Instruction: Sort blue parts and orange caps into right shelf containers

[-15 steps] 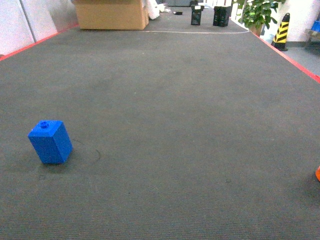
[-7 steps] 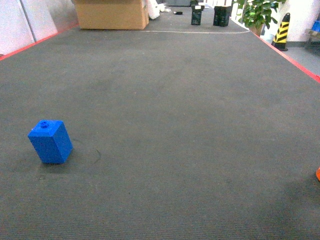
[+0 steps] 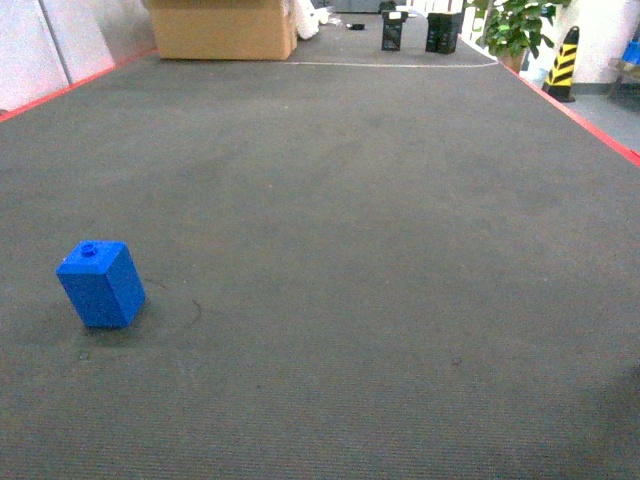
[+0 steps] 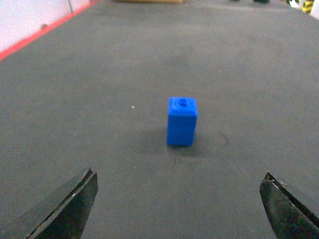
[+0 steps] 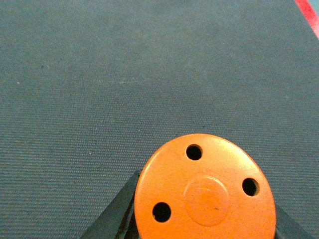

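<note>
1. Spread wide: jaws of the left gripper (image 4: 179,209), only the 2 dark fingertips (image 4: 75,199) seen at the bottom corners of the left wrist view, nothing between them.
2. Closed on a round flat orange plastic cap (image 5: 205,191): jaws of the right gripper (image 5: 204,219), dark fingers showing at both lower sides of the cap in the right wrist view.
3. On the orange cap face: 3 small round holes around a raised round centre.
4. Held above the dark grey ribbed mat (image 5: 124,74); contact with the mat not possible to tell.
5. Standing on the same dark grey mat (image 3: 350,250), at the lower left of the head view: bright blue plastic box-shaped block (image 3: 100,284) with a small round stud on top, slightly tilted in that view.
6. In the left wrist view, the blue block (image 4: 182,121) ahead of the open fingertips, about in the middle between them, well apart from both and touched by neither.
7. Red border strip (image 3: 590,118) along the right edge of the mat, another along the left.
8. Far behind the mat: brown cardboard box (image 3: 222,28), 2 black small containers (image 3: 444,30), green potted plant (image 3: 515,22), yellow and black striped post (image 3: 563,62).
9. Neither gripper seen in the head view.
</note>
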Controlling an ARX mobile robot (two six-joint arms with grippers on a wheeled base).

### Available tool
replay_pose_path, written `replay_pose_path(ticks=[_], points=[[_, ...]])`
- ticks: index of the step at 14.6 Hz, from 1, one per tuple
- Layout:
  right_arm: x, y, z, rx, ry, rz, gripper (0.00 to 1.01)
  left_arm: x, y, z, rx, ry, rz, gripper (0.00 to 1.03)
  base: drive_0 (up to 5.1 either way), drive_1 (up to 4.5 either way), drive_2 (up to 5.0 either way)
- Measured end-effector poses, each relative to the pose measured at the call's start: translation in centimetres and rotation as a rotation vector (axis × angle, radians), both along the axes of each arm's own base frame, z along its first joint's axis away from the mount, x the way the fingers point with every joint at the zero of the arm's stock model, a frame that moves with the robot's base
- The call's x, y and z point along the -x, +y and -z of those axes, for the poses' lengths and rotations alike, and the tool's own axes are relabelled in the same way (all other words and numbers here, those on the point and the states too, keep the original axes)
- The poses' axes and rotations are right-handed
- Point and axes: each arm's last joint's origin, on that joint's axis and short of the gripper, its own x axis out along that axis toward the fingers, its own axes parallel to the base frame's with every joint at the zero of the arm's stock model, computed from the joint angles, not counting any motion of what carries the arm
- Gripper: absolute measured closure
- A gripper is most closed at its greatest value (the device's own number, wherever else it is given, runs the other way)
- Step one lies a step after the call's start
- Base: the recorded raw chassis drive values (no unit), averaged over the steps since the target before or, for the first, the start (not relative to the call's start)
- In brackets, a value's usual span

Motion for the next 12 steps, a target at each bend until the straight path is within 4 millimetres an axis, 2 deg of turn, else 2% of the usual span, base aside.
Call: replay_pose_path(ticks=[2,3,5,8,11,12], points=[[1.7,0.2,-0.6,-0.027,-0.027,0.001,0.57,-1.2,-0.4,-0.4,-0.007,0.053,0.062,0.05,0.0,0.00,0.0],[2.6,0.2,-0.2,-0.040,-0.007,0.007,0.57,-2.2,-0.5,-1.2,-0.002,0.048,0.098,0.05,0.0,0.00,0.0],[4.1,0.3,-0.1,-0.065,0.003,0.017,0.57,-5.4,-1.2,-2.5,0.012,0.087,0.163,0.05,0.0,0.00,0.0],[5.2,0.5,-0.6,-0.086,-0.017,0.037,0.57,-11.5,-2.9,-2.4,0.011,0.223,0.225,0.05,0.0,0.00,0.0],[5.7,0.5,-0.4,-0.094,-0.006,0.045,0.57,-13.0,-3.3,-2.3,0.015,0.253,0.238,0.05,0.0,0.00,0.0],[6.0,0.5,-0.3,-0.098,-0.003,0.049,0.57,-14.2,-3.5,-2.2,0.019,0.271,0.242,0.05,0.0,0.00,0.0]])
